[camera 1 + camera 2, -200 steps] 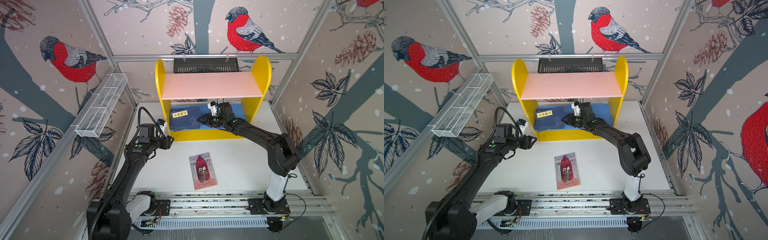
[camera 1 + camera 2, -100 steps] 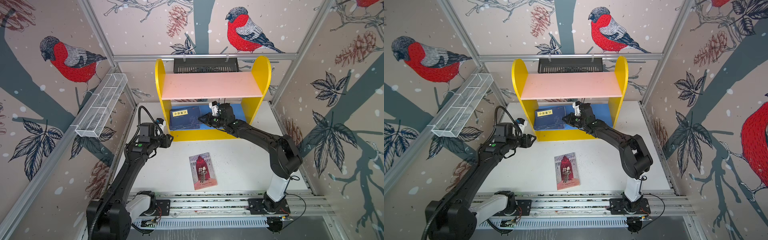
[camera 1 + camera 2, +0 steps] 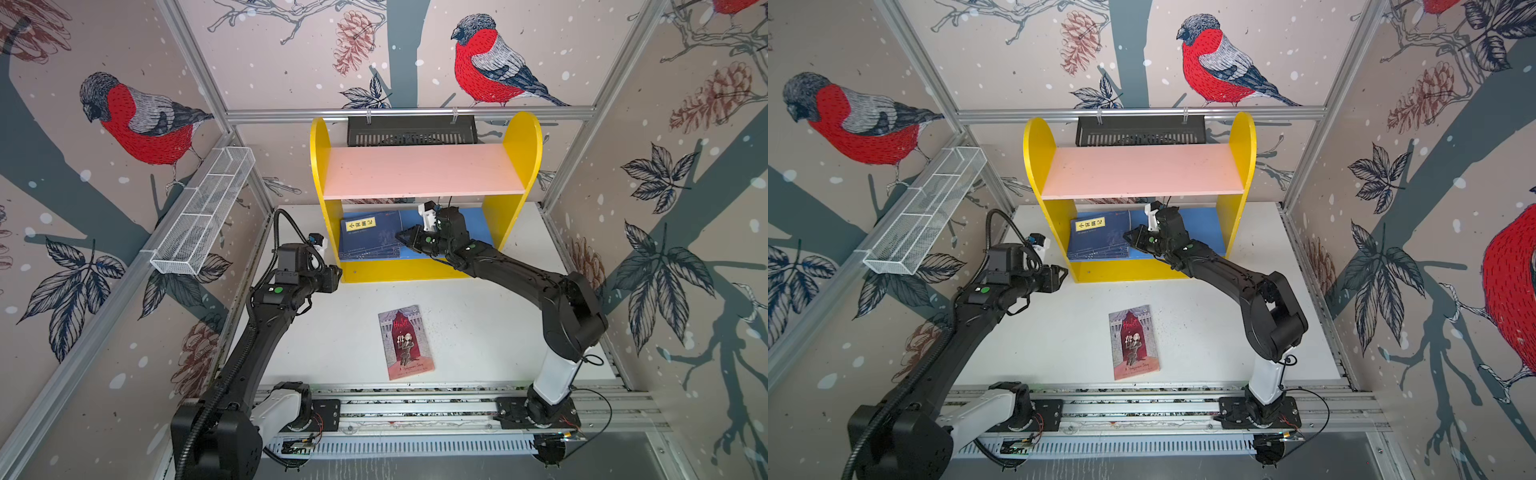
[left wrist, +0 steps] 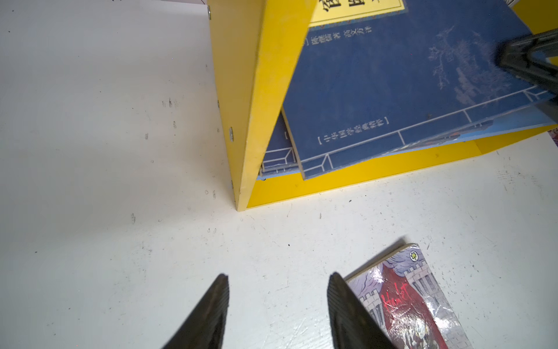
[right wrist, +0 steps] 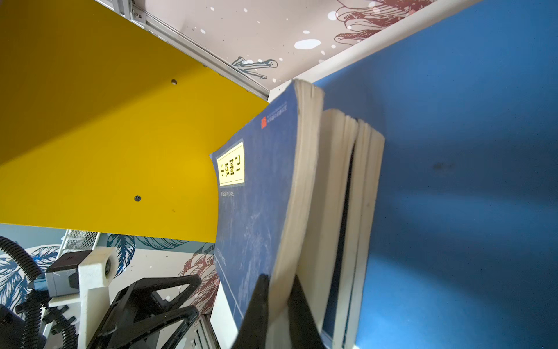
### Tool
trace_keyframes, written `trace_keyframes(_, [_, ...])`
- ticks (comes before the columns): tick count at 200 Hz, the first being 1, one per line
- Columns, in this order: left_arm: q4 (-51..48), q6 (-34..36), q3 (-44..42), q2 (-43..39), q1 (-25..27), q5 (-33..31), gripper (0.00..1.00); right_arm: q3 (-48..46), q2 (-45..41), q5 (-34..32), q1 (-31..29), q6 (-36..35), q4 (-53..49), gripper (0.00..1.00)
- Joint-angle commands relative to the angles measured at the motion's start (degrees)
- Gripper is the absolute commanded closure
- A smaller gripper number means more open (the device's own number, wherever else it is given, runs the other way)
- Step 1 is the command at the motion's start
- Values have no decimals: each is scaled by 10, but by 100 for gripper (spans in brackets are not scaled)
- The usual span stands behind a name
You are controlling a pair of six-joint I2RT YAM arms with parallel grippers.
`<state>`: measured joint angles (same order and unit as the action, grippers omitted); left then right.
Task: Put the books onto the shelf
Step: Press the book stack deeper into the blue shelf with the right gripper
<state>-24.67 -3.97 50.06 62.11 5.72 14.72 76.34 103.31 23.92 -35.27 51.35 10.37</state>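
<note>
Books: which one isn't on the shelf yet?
The red-and-grey Hamlet paperback, lying flat on the white table before the shelf; the navy books are stacked on its blue lower board.

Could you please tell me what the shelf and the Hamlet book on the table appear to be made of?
The shelf: probably painted wood or fibreboard, matt finish; screw heads show in its yellow side. The Hamlet book: paper, with a glossy, perhaps laminated cover; light glints off it.
</note>
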Motion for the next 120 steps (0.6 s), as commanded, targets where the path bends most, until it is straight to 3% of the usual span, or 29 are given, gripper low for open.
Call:
trace_keyframes(1, [3, 11, 4, -2, 0, -9, 46, -9, -14, -18, -2, 4, 25, 99])
trace_keyframes(120, [19, 14, 2, -3, 0, -16, 47, -7, -5, -40, -14, 24, 41, 98])
